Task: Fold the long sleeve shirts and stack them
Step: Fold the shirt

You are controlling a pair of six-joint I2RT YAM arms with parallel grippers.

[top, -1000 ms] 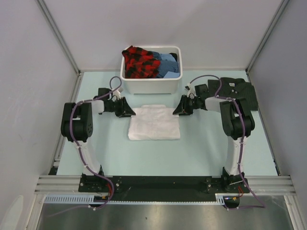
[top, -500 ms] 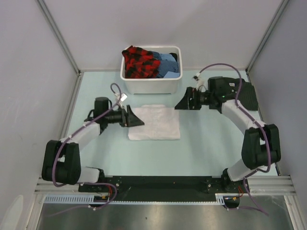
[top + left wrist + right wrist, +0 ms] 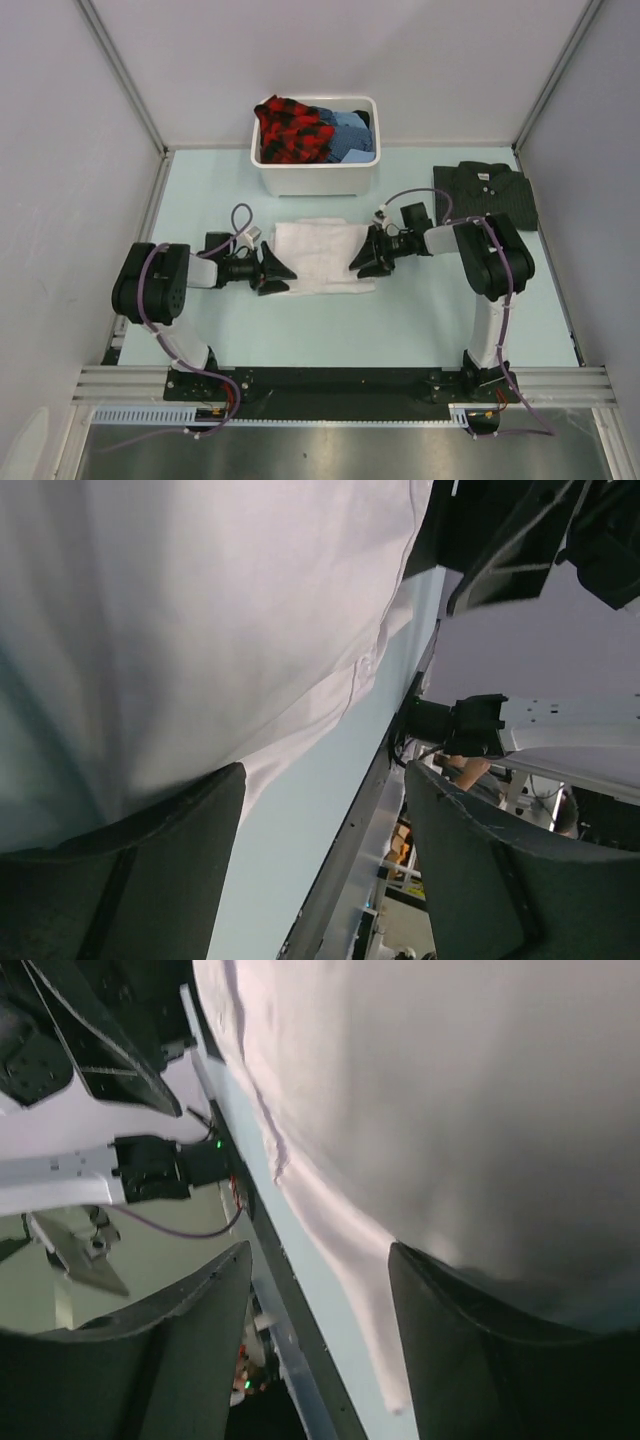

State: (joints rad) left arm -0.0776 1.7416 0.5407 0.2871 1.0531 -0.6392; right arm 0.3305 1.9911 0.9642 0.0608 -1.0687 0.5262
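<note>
The white shirt lies folded into a rectangle in the middle of the table. My left gripper is open at its left near edge, low on the table. My right gripper is open at its right near edge. In the left wrist view the white cloth fills the upper left, and one finger lies against its edge. In the right wrist view the cloth fills the upper right beside one finger. The dark striped shirt lies folded at the far right.
A white plastic tub stands at the back centre, holding a red-and-black plaid garment and blue cloth. Grey walls close in the table on the left, right and back.
Both arms have folded back. Both grippers have moved from the shirt's far corners to its near side edges. The dark shirt is uncovered by the right arm.
</note>
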